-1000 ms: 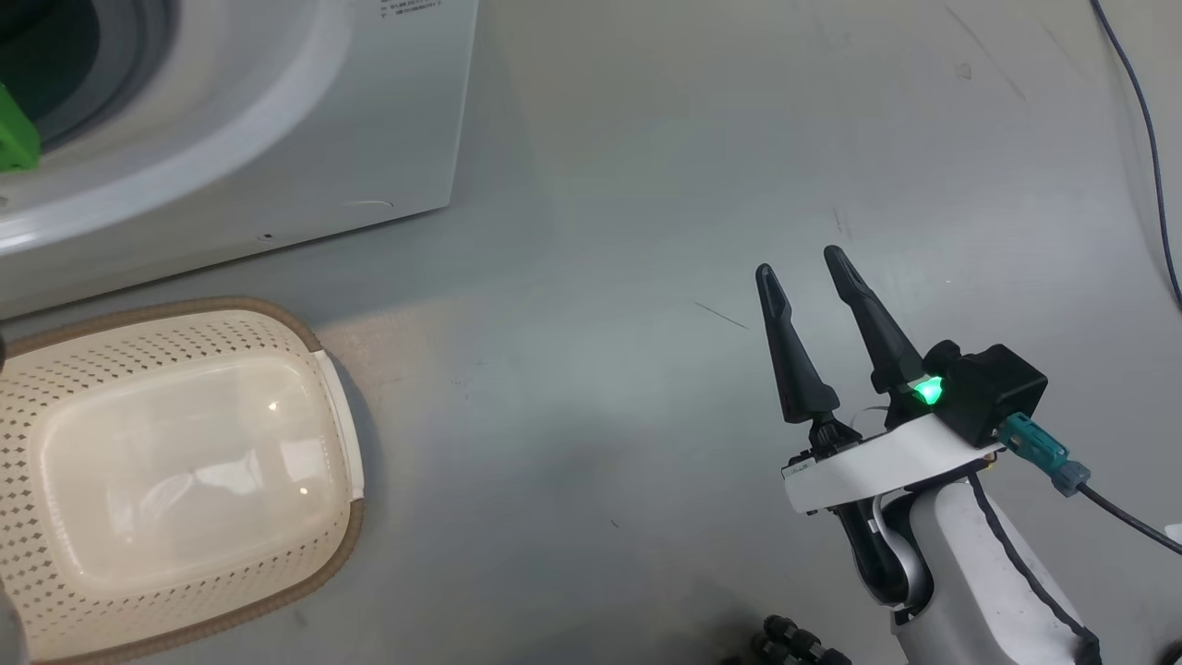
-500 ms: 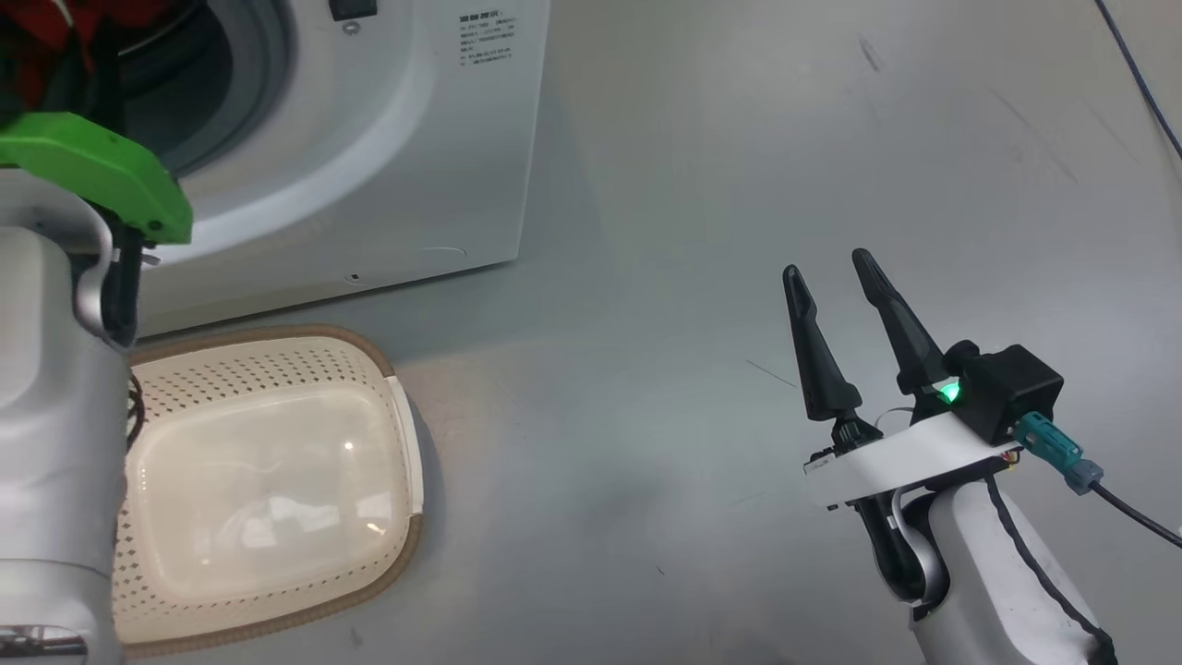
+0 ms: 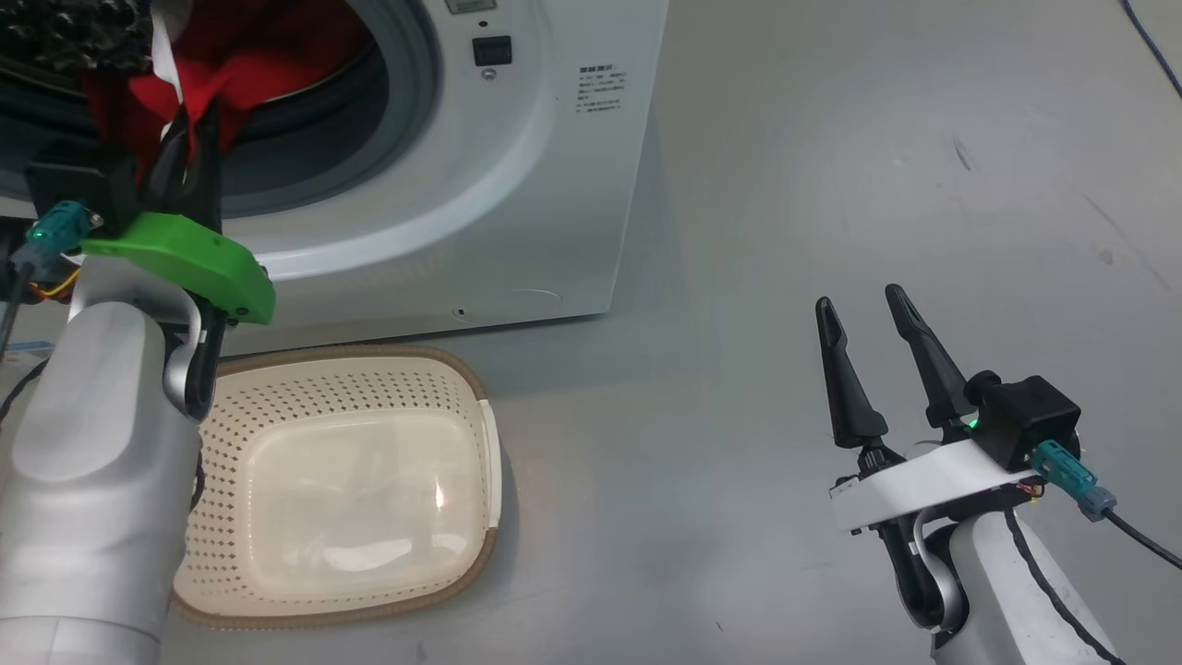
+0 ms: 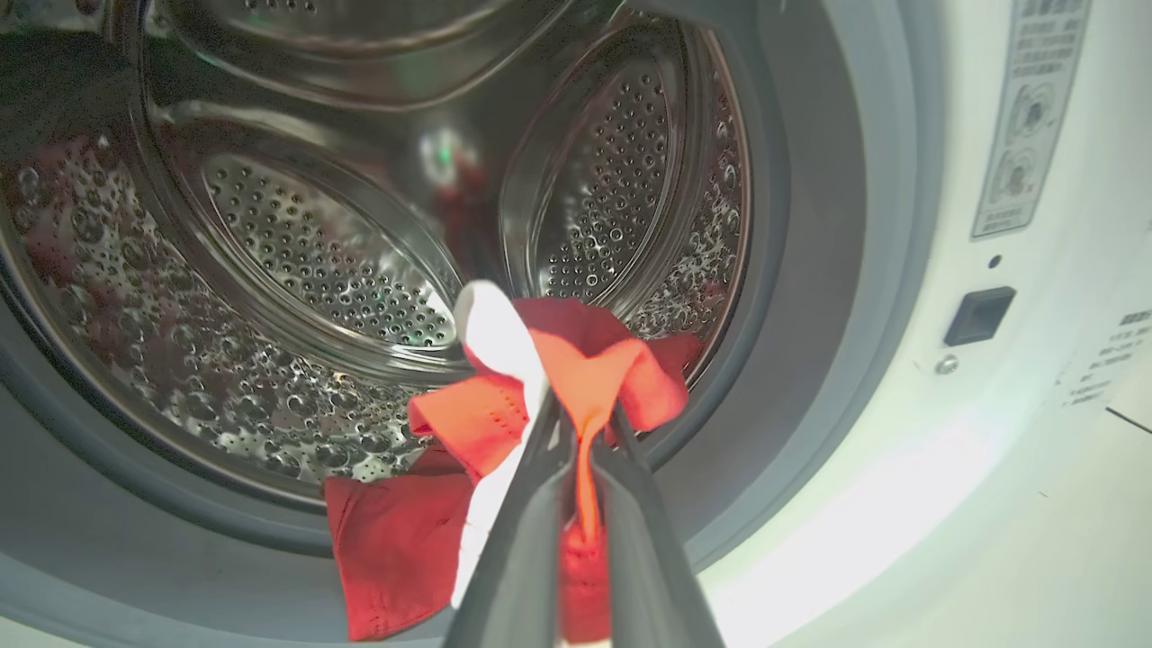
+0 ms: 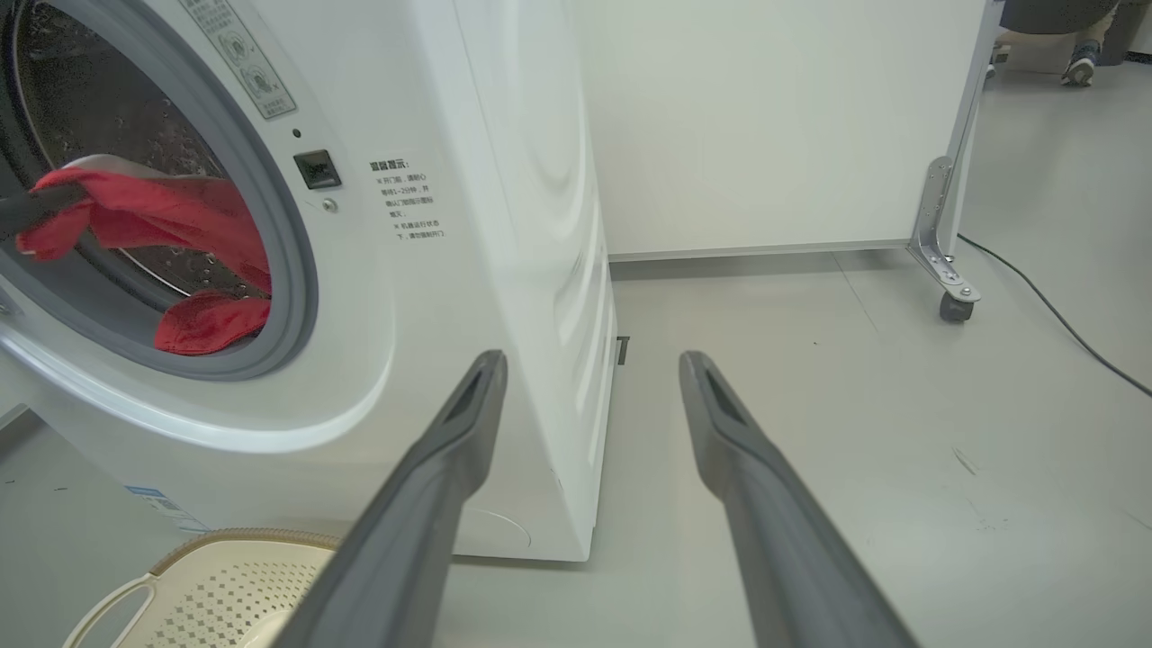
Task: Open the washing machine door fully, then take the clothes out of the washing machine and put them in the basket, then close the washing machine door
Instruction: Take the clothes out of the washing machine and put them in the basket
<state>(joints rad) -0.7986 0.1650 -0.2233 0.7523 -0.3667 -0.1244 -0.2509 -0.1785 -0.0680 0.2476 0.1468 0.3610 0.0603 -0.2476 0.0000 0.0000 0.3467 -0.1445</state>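
The white washing machine (image 3: 517, 166) stands at the upper left with its drum mouth uncovered; its door is out of view. Red clothes (image 3: 249, 55) with a white band hang at the mouth. My left gripper (image 3: 189, 134), under a green wrist plate, is shut on a fold of them. The left wrist view shows its fingers (image 4: 583, 416) pinching the clothes (image 4: 396, 540) in front of the steel drum (image 4: 315, 270). The cream basket (image 3: 369, 354) sits on the floor below the machine. My right gripper (image 3: 860, 298) hangs open over bare floor to the right, fingers spread (image 5: 589, 360) with nothing between them.
Right of the machine (image 5: 468, 270) is grey floor. A white partition on a caster (image 5: 954, 306) stands behind it, with a dark cable (image 5: 1053, 315) on the floor. A person's foot (image 5: 1075, 67) shows at the far back. The basket (image 5: 225, 585) lies at the machine's foot.
The head camera has swung, so the machine and basket sit further right and lower in its view. My left arm has come into view, shut on the red clothes. The right gripper stays open.
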